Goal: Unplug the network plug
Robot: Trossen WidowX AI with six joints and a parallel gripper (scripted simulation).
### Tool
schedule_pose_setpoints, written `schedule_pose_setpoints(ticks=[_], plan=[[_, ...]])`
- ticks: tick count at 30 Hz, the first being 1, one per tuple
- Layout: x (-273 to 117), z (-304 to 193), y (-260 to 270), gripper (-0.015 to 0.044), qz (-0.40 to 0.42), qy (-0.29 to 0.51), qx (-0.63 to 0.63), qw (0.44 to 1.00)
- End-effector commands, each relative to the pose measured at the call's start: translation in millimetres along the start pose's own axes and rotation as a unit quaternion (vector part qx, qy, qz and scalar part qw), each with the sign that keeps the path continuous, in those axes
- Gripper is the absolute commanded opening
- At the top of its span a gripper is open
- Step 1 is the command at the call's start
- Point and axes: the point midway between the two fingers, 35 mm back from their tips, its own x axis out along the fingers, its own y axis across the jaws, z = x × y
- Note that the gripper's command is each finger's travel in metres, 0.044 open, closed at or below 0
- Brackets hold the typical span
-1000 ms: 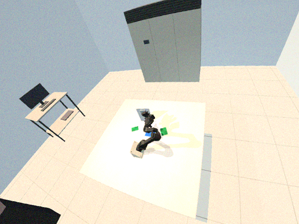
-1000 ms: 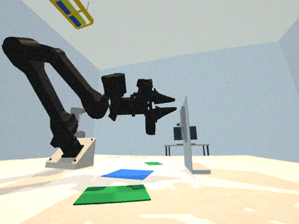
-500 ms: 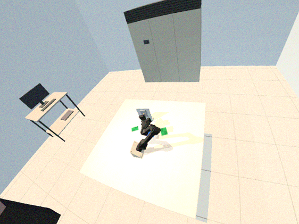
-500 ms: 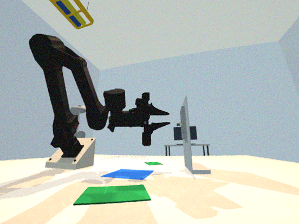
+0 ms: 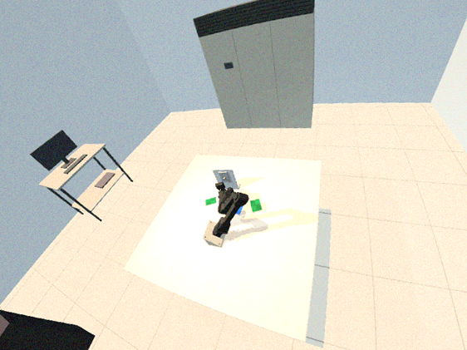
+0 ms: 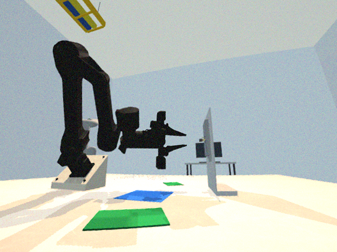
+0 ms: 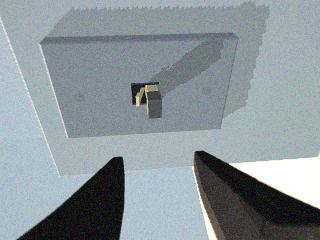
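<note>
Facing the panel [image 5: 231, 183] [image 6: 211, 167] [image 7: 280, 120], the pincer [image 5: 220, 186] [image 6: 186, 140] [image 7: 159, 162] hangs partly open.

A pale table [image 5: 252, 274] [image 6: 253, 222] carries two green squares, a blue square and the upright panel [image 5: 231, 183] [image 6: 211, 170] [image 7: 280, 140].

The black arm [image 6: 74, 107] reaches toward the upright panel [image 6: 211, 164], seemingly without touching it
</note>
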Motion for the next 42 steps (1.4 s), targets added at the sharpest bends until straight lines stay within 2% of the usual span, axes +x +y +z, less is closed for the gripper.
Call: schedule_pose_setpoints(ticks=[1,36,38,42], plan=[[6.0,0.8,0.1,0.0156,0.001,0.000,0.003,1.000],[54.3,15.2,0.7,0.0156,0.002,-0.001,0.003,1.000],[54.3,15.2,0.7,0.0104,0.002,-0.001,0.003,1.000],[54.3,15.2,0.7,0.0077,0.002,-0.001,0.003,1.000]])
